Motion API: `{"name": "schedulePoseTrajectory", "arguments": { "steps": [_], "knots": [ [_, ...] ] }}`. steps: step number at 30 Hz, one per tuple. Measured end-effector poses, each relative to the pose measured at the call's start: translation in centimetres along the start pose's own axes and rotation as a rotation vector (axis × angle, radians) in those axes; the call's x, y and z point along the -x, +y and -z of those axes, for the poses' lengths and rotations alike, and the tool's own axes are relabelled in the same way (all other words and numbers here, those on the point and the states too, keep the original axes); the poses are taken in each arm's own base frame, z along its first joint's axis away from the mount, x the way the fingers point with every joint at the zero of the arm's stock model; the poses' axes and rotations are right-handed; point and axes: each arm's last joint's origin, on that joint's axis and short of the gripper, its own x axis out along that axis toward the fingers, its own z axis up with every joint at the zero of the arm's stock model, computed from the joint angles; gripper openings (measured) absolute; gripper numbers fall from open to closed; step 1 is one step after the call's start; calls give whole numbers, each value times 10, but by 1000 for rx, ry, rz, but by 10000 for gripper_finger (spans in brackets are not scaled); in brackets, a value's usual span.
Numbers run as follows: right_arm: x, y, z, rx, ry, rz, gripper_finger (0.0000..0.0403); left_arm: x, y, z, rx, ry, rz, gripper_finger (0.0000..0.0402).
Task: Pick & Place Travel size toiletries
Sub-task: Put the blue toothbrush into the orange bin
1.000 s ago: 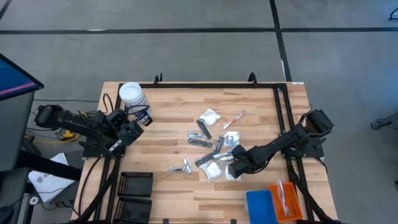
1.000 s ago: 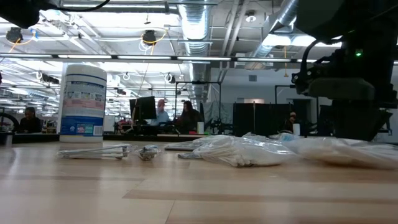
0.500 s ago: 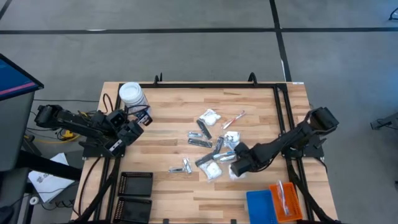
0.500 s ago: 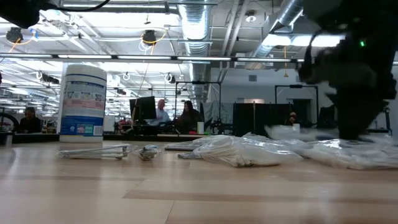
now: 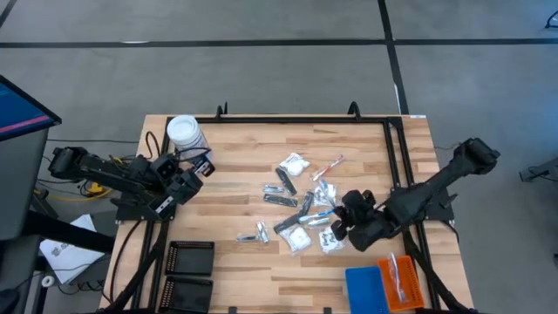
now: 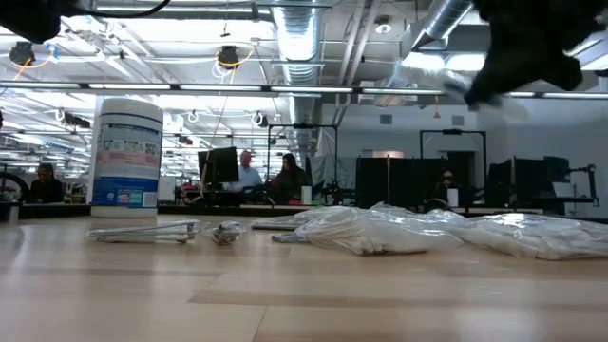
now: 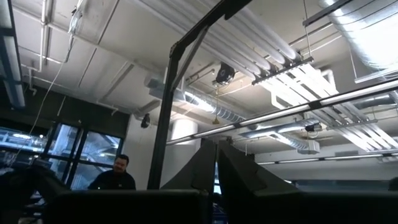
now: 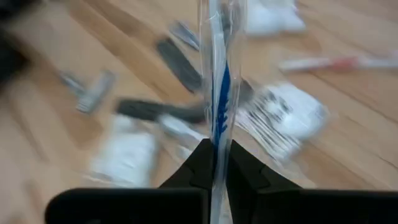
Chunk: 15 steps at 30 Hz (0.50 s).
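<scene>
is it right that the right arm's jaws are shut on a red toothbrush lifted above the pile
Not quite: the toothbrush is blue, not red, as the right wrist view shows. The right gripper does have its jaws shut on it, lifted above the pile.

The blue toothbrush (image 8: 217, 87) runs off the frame's edge — surrounding sachets (image 8: 283, 115) blurred (motion).
</scene>
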Motion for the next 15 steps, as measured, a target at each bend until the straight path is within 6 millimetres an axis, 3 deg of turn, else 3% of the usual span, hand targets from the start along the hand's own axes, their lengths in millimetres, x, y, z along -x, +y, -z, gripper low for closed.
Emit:
{"name": "schedulePoseTrajectory", "arguments": {
  "steps": [7, 15],
  "knots": [
    [15, 19, -10, 63, -189, -161, 10, -17, 9, 7, -2, 128, -54, 11],
    [17, 32, -18, 225, -341, -169, 10, -41, 34, 34, 57, 354, -161, 11]
  ]
}}
